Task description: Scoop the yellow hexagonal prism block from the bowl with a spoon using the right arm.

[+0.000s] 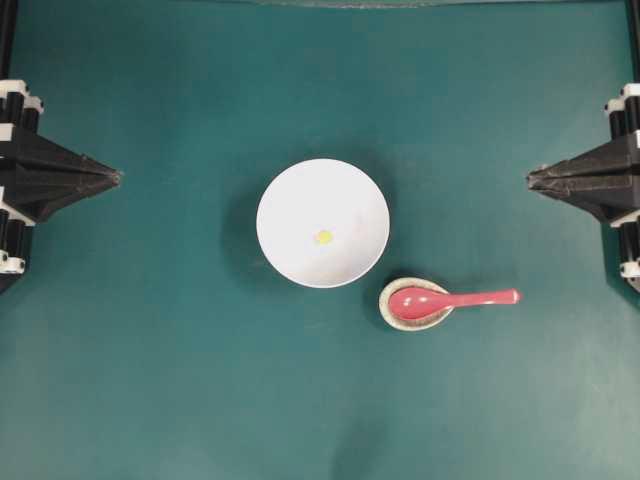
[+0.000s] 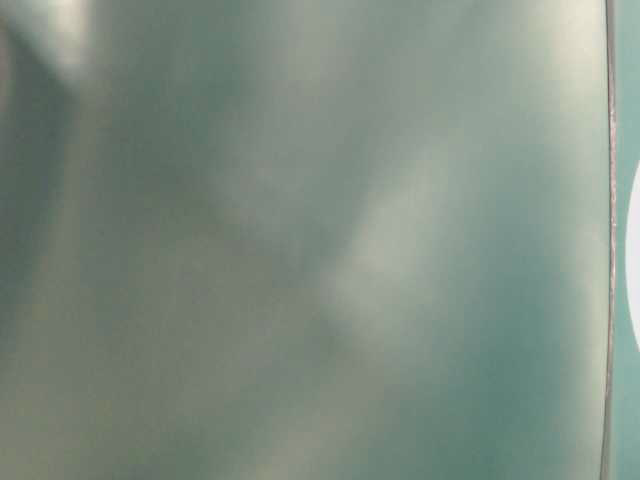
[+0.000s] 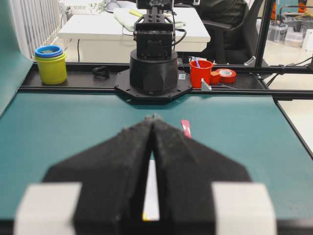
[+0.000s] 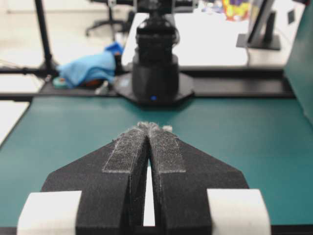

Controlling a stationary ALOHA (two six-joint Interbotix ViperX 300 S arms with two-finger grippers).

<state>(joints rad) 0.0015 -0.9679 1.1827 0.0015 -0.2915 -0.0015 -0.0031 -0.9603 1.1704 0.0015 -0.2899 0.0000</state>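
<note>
Nothing is started: the right arm's black gripper [image 1: 530,180], fingers pressed together and empty, sits far from the large white round bowl [image 1: 300,195]; judging by this, it must next spread and grasp the glossy pink-red spoon [image 1: 450,299] beside the bowl, whose tiny yellow hexagonal block [image 1: 323,237] waits inside.

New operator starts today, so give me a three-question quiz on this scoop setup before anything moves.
1. True or false: the spoon lies inside the white bowl.
2. What sits in the bowl? A) red cube B) yellow block C) nothing
3. Fill in: the spoon's scoop rests in a small ____ dish.

Key: 1 false; 2 B; 3 speckled. Both the left claw and right claw are shut and parked at the table's sides.
</note>
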